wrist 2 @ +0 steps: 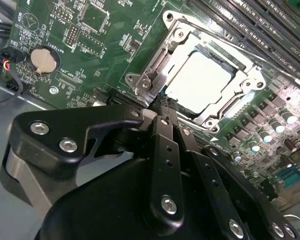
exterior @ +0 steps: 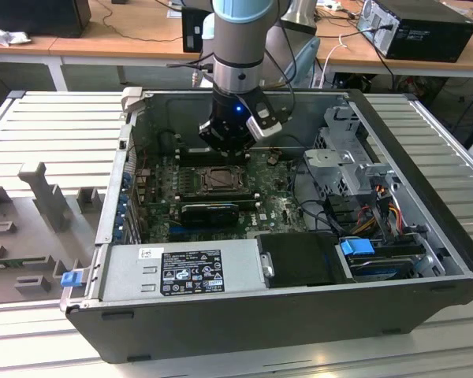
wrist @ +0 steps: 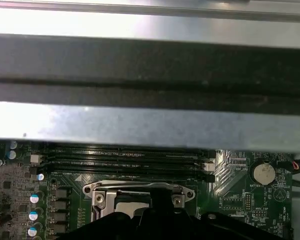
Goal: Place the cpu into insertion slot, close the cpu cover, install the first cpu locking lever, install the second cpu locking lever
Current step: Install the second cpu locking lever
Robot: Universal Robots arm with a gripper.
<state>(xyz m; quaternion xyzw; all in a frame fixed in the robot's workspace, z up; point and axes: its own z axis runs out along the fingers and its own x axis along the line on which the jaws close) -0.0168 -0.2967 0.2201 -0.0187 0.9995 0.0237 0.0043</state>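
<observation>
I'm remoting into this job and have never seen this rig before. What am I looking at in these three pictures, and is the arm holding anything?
The exterior view shows an opened computer case lying on its side, with one robot arm reaching down into it. The arm ends in a black gripper that hangs just above the green motherboard.

The other two pictures come from cameras riding near the arm's wrist, looking past the gripper's black fingers.

In the second wrist view the cpu, a silvery square, already sits in the insertion slot. The cpu cover, a metal frame with a window, lies closed around it. The gripper's tip is right at the socket's edge, beside a metal tab.

The fingers look closed together, and I see nothing held between them.

A round coin battery sits on the board nearby.
</observation>
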